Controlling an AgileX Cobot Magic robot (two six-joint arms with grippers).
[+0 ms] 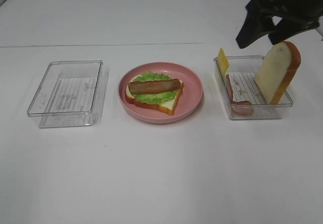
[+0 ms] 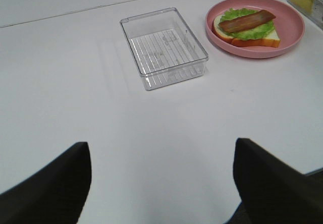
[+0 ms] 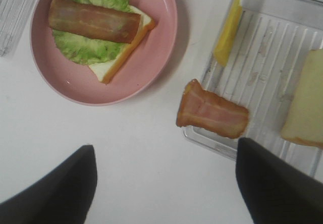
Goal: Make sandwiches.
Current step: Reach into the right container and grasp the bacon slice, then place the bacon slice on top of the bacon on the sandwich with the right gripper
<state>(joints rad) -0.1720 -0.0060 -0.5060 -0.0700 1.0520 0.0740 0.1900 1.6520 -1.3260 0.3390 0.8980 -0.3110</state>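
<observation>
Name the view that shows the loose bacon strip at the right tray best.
The right wrist view: the loose bacon strip appears close and whole from above, lying over the wall of the clear tray. The exterior high view shows it small, partly behind that wall. The left wrist view does not show it.

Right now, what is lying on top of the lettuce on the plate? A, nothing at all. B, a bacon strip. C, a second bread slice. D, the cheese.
B: a bacon strip lies across the lettuce on the plate, while the cheese stands in the right tray.
</observation>
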